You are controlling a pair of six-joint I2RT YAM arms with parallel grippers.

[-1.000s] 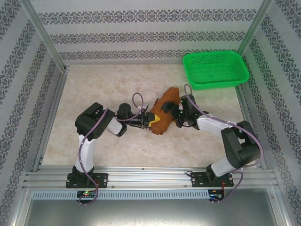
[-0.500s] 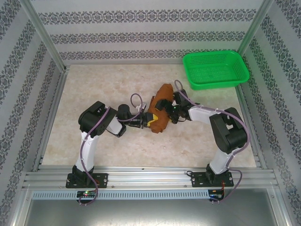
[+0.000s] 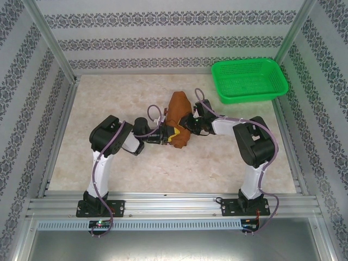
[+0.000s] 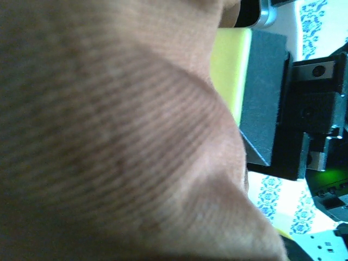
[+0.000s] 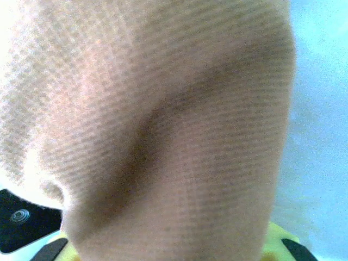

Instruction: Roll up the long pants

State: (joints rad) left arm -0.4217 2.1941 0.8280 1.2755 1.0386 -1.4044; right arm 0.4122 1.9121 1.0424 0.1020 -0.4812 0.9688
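Long pants (image 3: pixel 177 111) sit as a compact rust-brown bundle on the table (image 3: pixel 109 98), directly between the two claws. One end is at the tip of the left claw (image 3: pixel 173 135), and the right claw (image 3: pixel 188 123) presses in from the opposite side. Left claw: closed on a fold, with cloth bulging against its yellow pad (image 4: pixel 231 70). Right claw: the wrist view is smothered in ribbed cloth, so I cannot tell its opening or whether it has a hold. Risks, as I judge them: soft cloth may spring loose if either claw lets go early, and uneven pull from the two sides could skew or unwind the roll. A green basket (image 3: pixel 249 81) lies well beyond the right claw. No brand, label or readable writing anywhere.
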